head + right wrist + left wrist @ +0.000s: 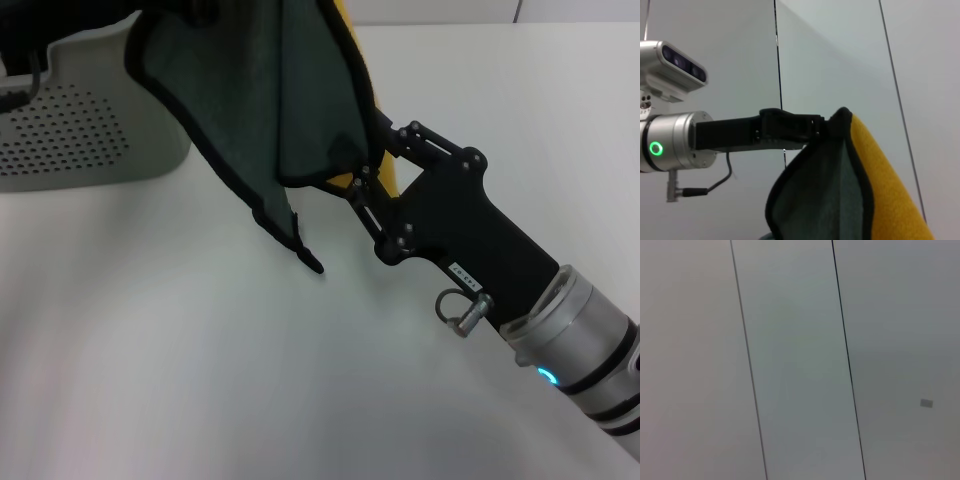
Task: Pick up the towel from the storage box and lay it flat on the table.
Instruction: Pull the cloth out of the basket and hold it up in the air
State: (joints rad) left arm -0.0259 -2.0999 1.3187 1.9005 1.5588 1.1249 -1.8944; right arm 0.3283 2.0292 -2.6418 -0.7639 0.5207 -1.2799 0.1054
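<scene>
The towel (262, 100) hangs in the air over the table (200, 380), dark green side towards the head view, with mustard yellow showing along its right edge and the black corner loop dangling at its lowest tip. My right gripper (358, 178) is closing on the towel's lower right edge. In the right wrist view my left gripper (826, 125) is shut on a top corner of the towel (835, 200), which droops below it. The storage box (90, 120) stands at the back left, behind the towel. The left wrist view shows only wall panels.
The white tabletop stretches below and in front of the hanging towel. My right arm's black wrist and silver forearm (570, 330) reach in from the lower right. A panelled wall with dark seams (777, 60) stands behind.
</scene>
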